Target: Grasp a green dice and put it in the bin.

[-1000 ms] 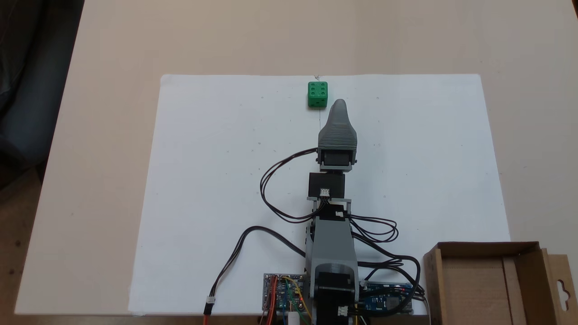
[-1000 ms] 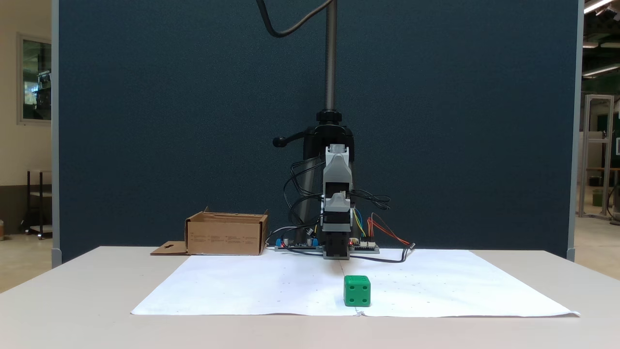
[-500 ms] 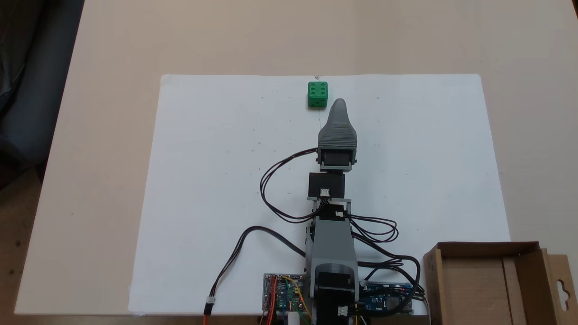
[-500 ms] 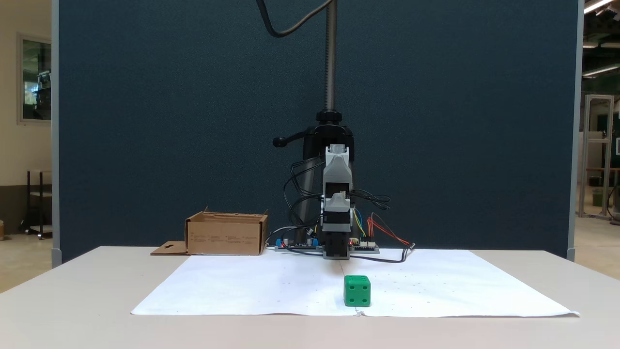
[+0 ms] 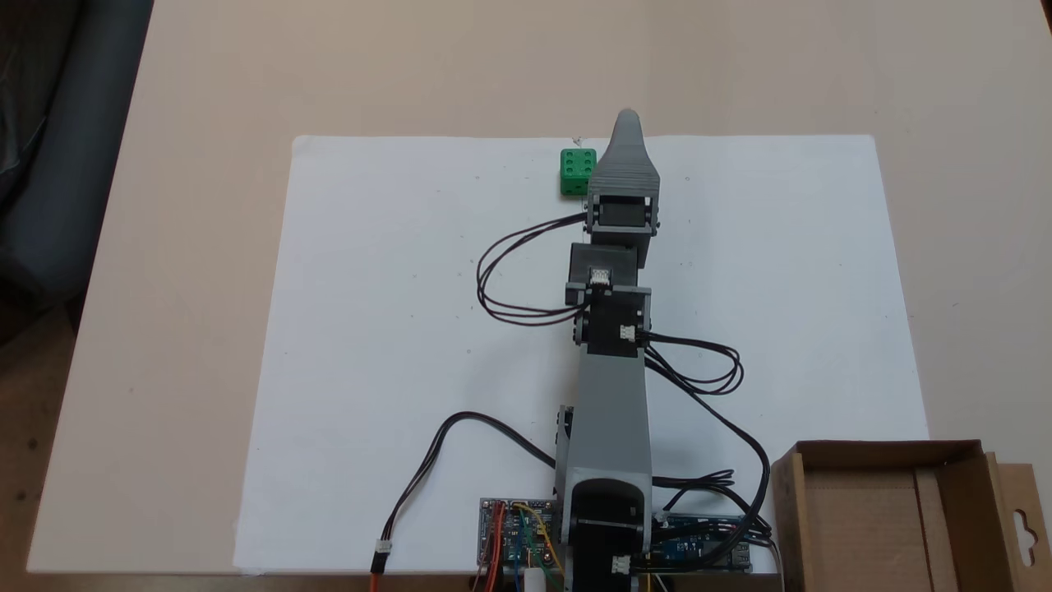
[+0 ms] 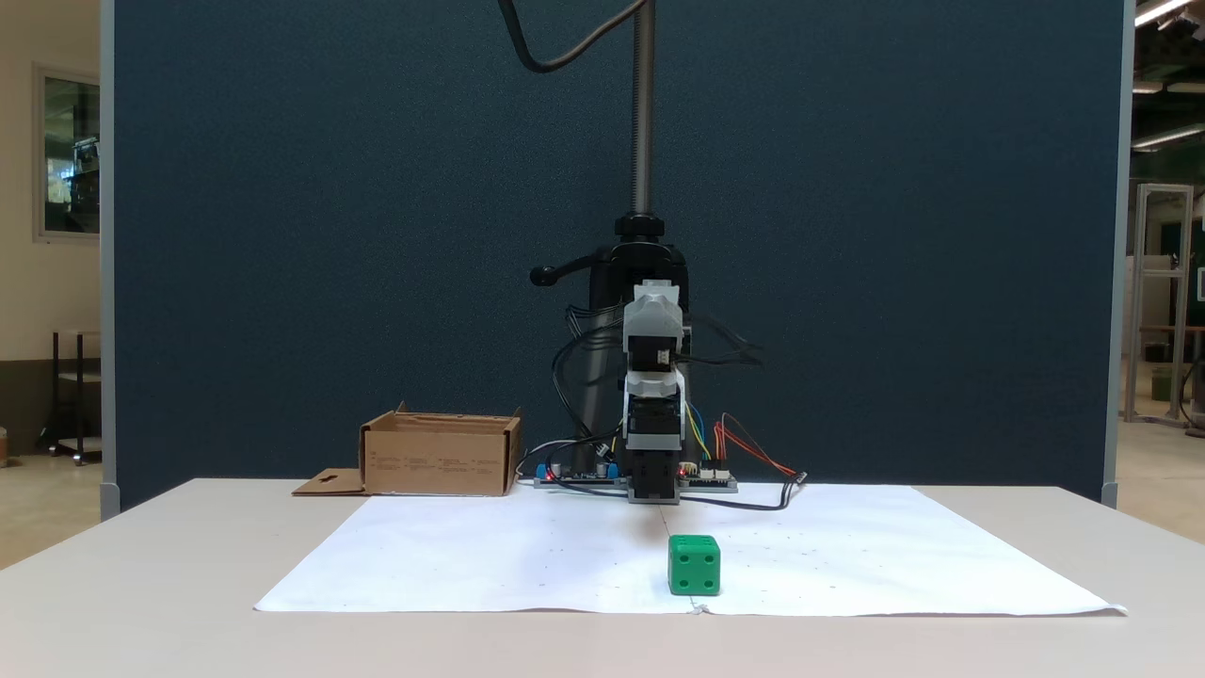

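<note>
I have the table [image 5: 205, 74] with a white sheet of paper [image 5: 394, 288] spread over it, and my arm [image 5: 606, 386] reaches out along the sheet's middle line from its base at the near edge in the fixed view from above. The bin [image 5: 888, 510] sits at the lower right corner of that view, close to the arm's base and well apart from everything I'm working on. The gripper [image 5: 626, 117] points away from the base, its tip over the far edge of the paper. From above I see one grey jaw with the other hidden under it, and the front view [image 6: 651, 311] doesn't separate them either, so I cannot tell whether the jaws are spread or pressed together.

The green dice [image 5: 579, 171] rests on the paper near that far edge, just beside the gripper's body on its left in the view from above. The front view [image 6: 695, 565] shows it flat on the sheet with the gripper held high above. My judgement: the arm is still reaching out, and I need to tip the gripper down towards the dice, shift left and come down.
</note>
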You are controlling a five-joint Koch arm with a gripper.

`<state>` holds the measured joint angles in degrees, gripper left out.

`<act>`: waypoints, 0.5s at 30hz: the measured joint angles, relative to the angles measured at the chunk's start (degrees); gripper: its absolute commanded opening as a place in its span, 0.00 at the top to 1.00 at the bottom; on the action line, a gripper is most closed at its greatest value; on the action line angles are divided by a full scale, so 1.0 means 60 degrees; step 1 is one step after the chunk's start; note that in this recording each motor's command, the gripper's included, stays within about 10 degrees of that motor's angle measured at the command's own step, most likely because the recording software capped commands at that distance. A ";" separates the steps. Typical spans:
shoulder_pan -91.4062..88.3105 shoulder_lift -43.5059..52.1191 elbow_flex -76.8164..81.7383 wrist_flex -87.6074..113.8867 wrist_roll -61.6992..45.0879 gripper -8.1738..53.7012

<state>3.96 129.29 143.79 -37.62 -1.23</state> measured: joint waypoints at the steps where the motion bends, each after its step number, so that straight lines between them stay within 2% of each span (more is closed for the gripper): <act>1: 0.0000 0.0000 -0.0381 0.0674 0.0000 0.17; 11: -0.0117 0.0000 -0.6123 0.7017 0.0015 0.17; 15: -0.0132 -0.0615 -0.8936 0.9272 0.0015 0.17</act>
<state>3.16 125.60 90.18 18.02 -1.14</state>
